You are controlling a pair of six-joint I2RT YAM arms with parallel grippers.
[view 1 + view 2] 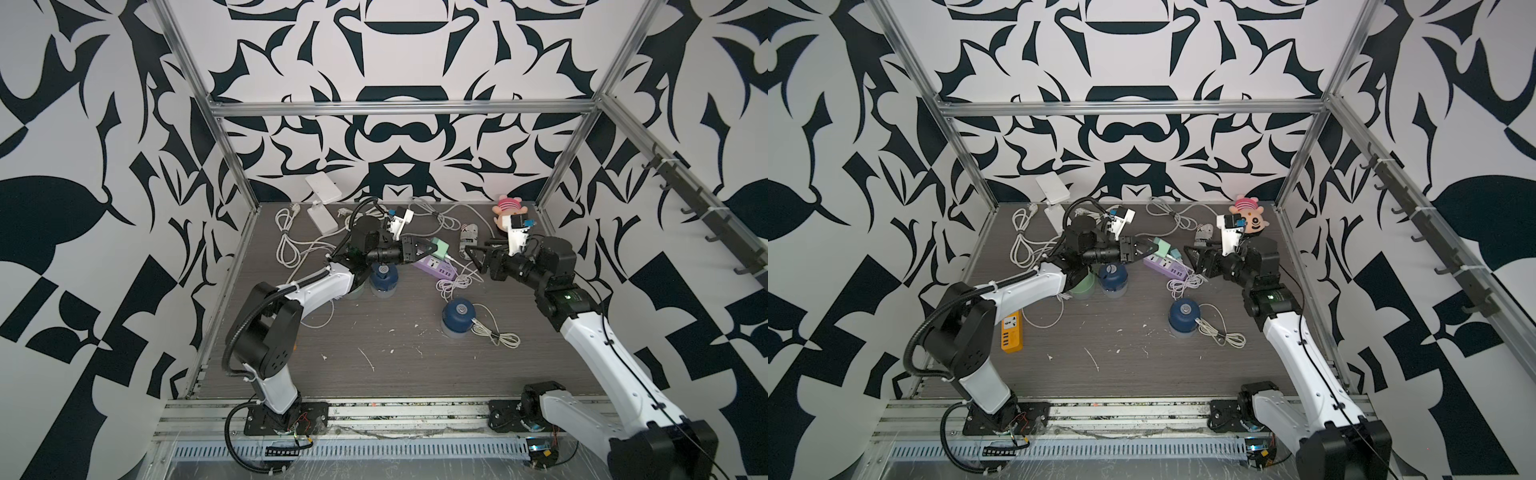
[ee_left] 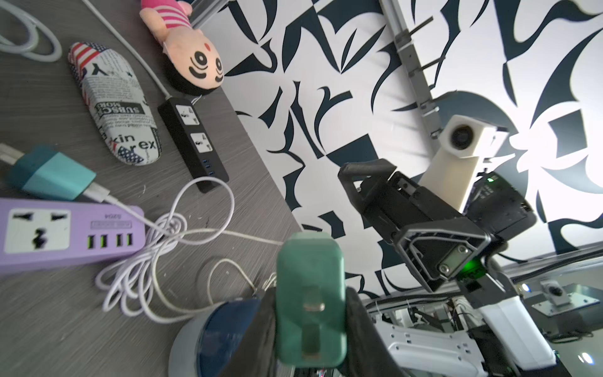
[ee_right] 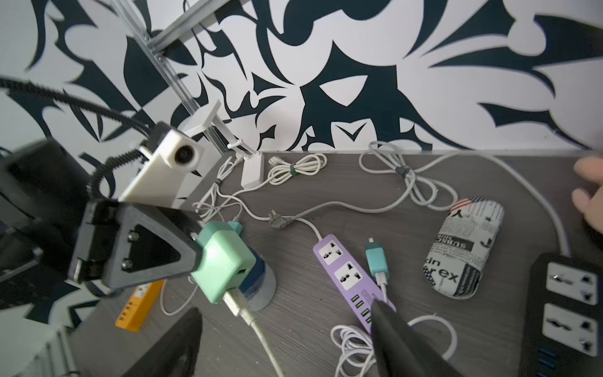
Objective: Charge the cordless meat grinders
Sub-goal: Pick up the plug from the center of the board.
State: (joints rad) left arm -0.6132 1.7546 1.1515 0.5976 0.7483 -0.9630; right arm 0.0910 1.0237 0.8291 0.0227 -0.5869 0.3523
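mint charger in left pincer, purple strip near

Left arm, right arm: white shells, black joints; ribbed black conduit on left; white wrist-camera housing; green status light.

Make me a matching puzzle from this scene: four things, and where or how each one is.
1 mint green adapter
2 purple power strip
3 plush toy
4 right gripper

A open, empty
B back corner of the table
C clamped in the left gripper
D lying flat, sockets facing up

Pairs: 1-C, 2-D, 3-B, 4-A
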